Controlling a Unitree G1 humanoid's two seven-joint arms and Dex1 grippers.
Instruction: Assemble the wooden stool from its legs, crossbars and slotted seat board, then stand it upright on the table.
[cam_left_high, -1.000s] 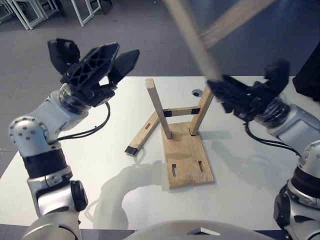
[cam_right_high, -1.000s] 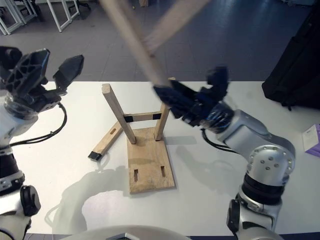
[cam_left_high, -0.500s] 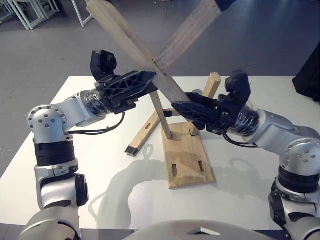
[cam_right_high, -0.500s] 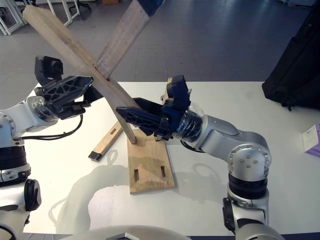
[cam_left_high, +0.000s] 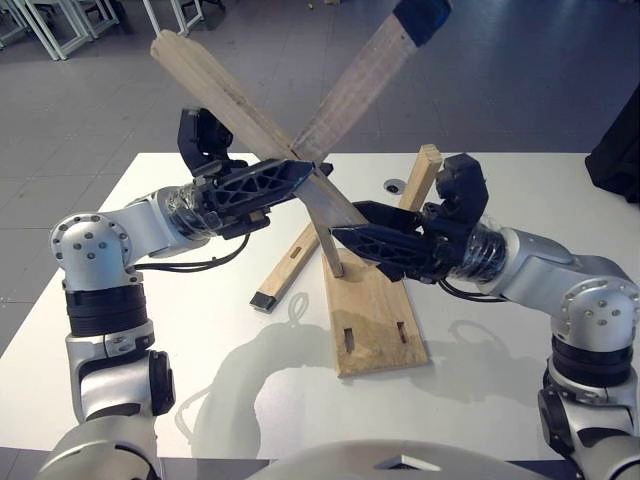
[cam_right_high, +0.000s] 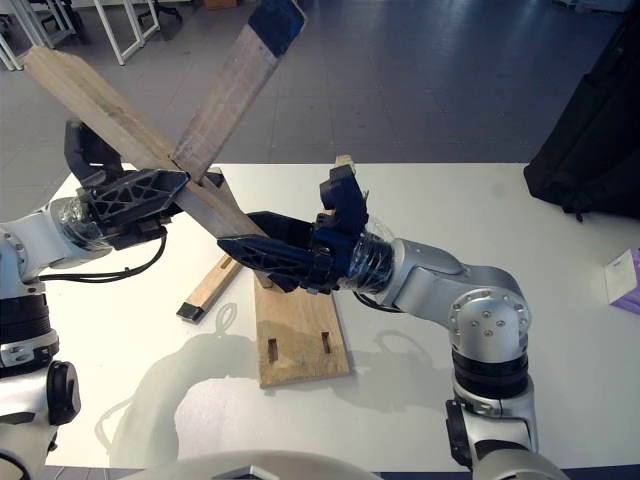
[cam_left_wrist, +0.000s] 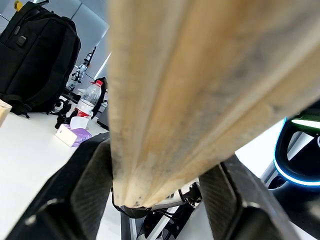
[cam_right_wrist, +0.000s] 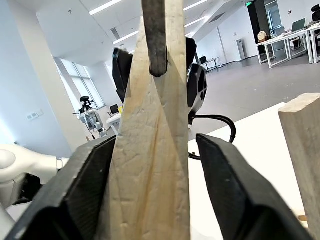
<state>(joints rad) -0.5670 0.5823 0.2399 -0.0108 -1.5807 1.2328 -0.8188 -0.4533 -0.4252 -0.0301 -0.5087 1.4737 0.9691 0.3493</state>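
A wooden leg with a crossbar joined to it forms a T held up over the table; the crossbar ends in a dark taped tip (cam_left_high: 422, 12). My left gripper (cam_left_high: 296, 172) is closing on this piece just under the joint. My right gripper (cam_left_high: 347, 233) is shut on the lower end of the long leg. Wood sits between the fingers in both wrist views (cam_left_wrist: 190, 90) (cam_right_wrist: 152, 165). Below, the slotted seat board (cam_left_high: 372, 305) lies flat on the table with a second leg frame (cam_left_high: 420, 178) standing on its far end, partly hidden by my arms. A loose leg (cam_left_high: 286, 268) lies left of the board.
The white table (cam_left_high: 200, 330) has free room at the front left and the right. A round cable hole (cam_left_high: 395, 185) sits behind the board. A black backpack (cam_right_high: 590, 110) stands off the right edge, and a purple packet (cam_right_high: 625, 275) lies at the far right.
My right arm swung the joined leg and crossbar left and down over the table's middle. My left gripper, open and raised a second ago, came in and is closing on the piece below the joint.
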